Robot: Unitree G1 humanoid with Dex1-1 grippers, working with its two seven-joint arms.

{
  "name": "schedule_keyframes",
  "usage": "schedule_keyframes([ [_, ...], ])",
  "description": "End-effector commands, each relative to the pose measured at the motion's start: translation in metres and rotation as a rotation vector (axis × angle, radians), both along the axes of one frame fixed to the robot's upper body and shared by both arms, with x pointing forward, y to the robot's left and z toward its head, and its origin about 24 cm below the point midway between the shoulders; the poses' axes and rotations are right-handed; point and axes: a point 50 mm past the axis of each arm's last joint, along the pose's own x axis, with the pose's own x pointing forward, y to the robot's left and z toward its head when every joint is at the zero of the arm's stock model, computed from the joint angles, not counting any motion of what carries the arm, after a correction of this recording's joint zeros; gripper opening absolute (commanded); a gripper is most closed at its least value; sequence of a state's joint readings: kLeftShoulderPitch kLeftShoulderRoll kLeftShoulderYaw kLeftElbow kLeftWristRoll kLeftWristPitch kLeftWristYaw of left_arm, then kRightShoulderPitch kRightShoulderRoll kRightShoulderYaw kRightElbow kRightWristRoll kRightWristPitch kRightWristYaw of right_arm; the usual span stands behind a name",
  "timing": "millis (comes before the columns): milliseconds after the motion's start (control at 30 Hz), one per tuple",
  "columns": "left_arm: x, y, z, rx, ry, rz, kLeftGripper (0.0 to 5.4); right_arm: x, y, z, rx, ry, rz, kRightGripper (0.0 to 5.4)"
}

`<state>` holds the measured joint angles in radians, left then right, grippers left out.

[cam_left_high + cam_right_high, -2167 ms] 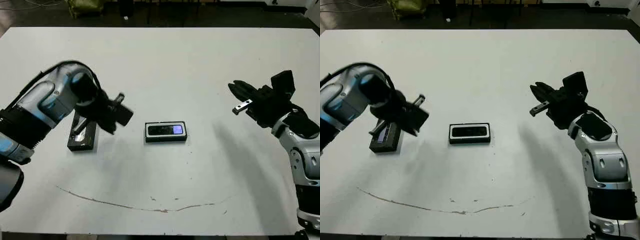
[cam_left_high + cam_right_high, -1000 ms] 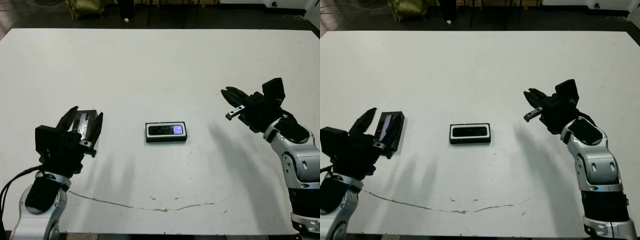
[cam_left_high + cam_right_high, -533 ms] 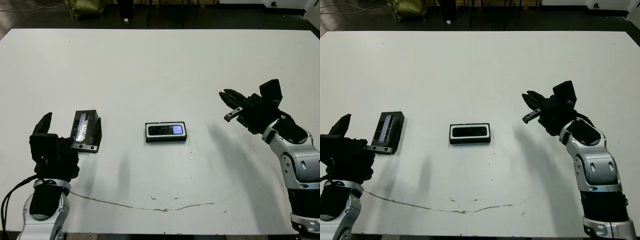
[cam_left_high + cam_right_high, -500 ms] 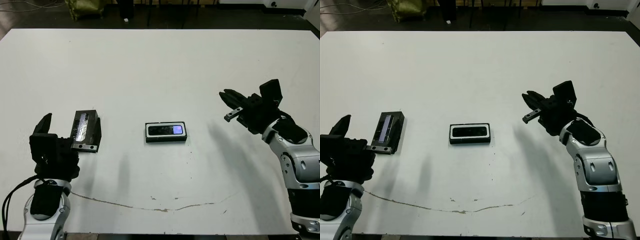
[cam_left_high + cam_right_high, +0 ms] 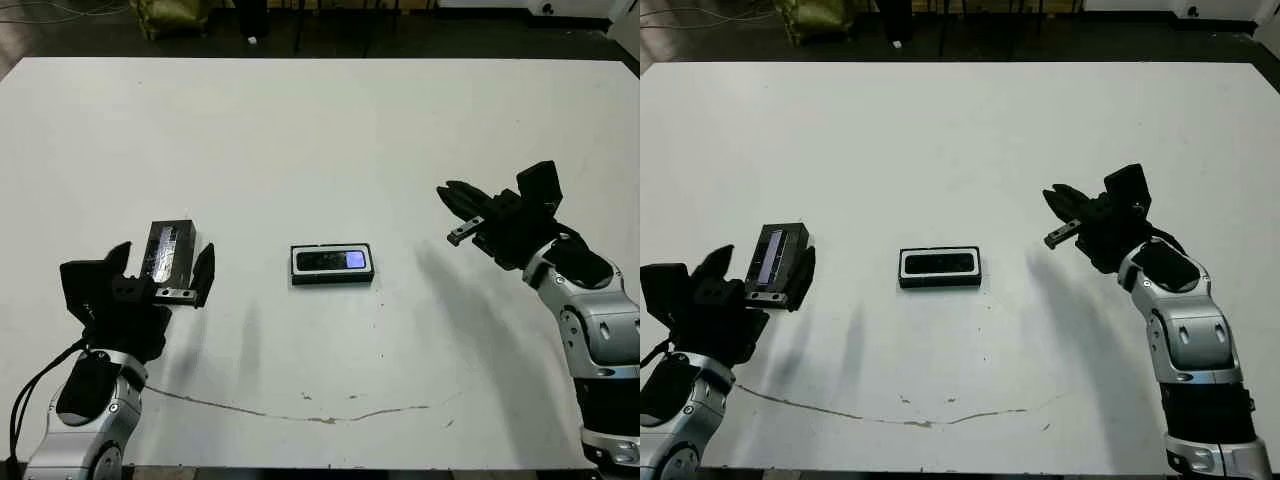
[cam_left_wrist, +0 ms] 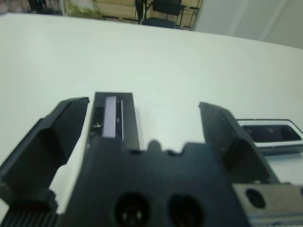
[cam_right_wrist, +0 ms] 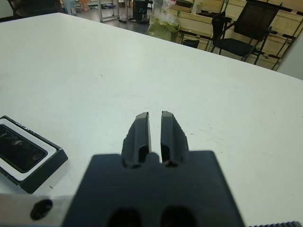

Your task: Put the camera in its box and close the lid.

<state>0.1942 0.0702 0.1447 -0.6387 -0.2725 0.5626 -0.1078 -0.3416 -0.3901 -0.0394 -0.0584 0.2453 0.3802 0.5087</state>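
The camera, a small slim black bar with a bluish-purple patch near one end, lies inside the box. The box is a small flat tray with black outside walls and a white lining, and it sits near the middle of the white worktop. The top of the box is open, so the camera shows from above.

The lid is a flat black cover with a long pale shiny strip on top. It lies on the worktop at about 9 o'clock from the box, well apart from it, and it points away from the robot.

The left hand is at the near end of the lid. Its two black fingers are spread wide. The lid sits below them. The fingers do not squeeze it or touch it at all.

The right hand hangs above the worktop at about 3 o'clock from the box, well apart from it. Its two black fingers are almost together, with only a thin gap, and they hold nothing.

A thin brown scratch runs across the worktop at 6 o'clock from the box.
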Motion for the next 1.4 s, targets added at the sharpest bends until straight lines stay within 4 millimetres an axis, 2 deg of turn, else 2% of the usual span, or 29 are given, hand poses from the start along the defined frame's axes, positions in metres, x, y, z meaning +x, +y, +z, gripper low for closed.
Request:
schedule_keyframes([
  [33, 0.001, 0.002, -0.006, 0.016, 0.052, -0.008, 5.38, -0.002, -0.004, -0.012, 0.007, 0.04, -0.008, 0.0],
  [467, 0.003, 0.004, -0.009, 0.155, 0.063, 0.07, 5.38, -0.003, -0.004, -0.012, -0.005, 0.039, -0.009, 0.0],
  [667, 0.004, 0.005, -0.01, 0.145, 0.079, 0.084, 5.38, -0.003, -0.003, -0.012, 0.0, 0.047, -0.015, 0.0],
  [800, 0.006, 0.004, -0.011, 0.048, 0.108, 0.057, 5.38, -0.003, -0.003, -0.013, -0.006, 0.044, -0.015, 0.0],
  [1033, 0.009, 0.005, -0.013, -0.02, 0.171, 0.051, 5.38, -0.002, -0.005, -0.013, 0.013, 0.045, -0.001, 0.0],
  [1400, 0.013, 0.01, -0.014, 0.017, 0.196, 0.059, 5.38, -0.003, -0.005, -0.013, 0.003, 0.049, -0.007, 0.0],
])
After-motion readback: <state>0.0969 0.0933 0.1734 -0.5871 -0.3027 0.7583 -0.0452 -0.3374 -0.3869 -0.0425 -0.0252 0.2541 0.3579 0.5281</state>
